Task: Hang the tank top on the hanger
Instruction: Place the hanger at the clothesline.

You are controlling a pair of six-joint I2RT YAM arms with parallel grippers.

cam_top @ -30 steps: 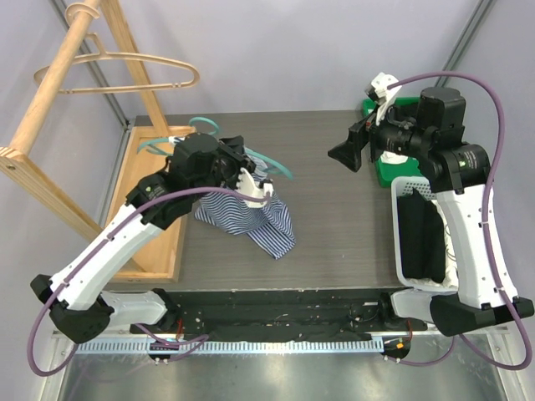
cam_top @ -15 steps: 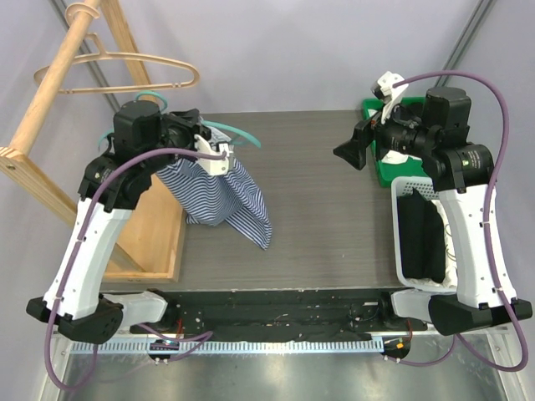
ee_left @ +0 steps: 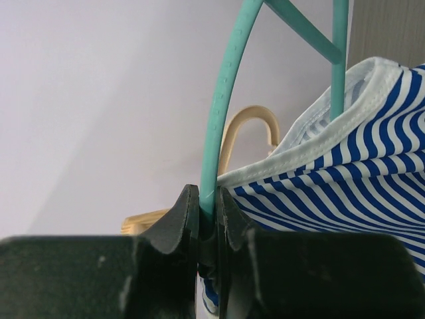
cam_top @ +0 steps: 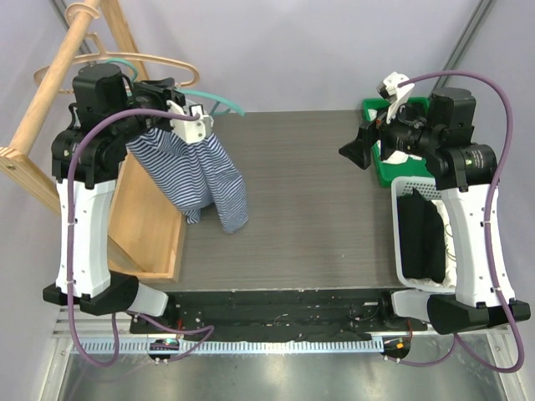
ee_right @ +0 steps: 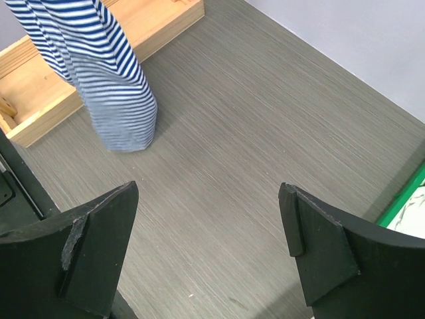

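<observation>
The tank top (cam_top: 199, 171) hangs below the left gripper (ee_left: 207, 203) pinching the hanger (ee_left: 222, 113); right gripper (ee_right: 207, 199) gapes empty.

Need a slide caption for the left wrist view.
Left claw shut on the teal hanger, striped tank top hanging from it, tan hanger hook behind.

The left gripper (cam_top: 194, 125) holds the hanger (cam_top: 221, 99) up beside the wooden rack (cam_top: 42, 125). The top (cam_top: 196, 171) hangs from it over the table (cam_top: 318, 217). The right gripper (cam_top: 358, 150) hovers well apart.
</observation>
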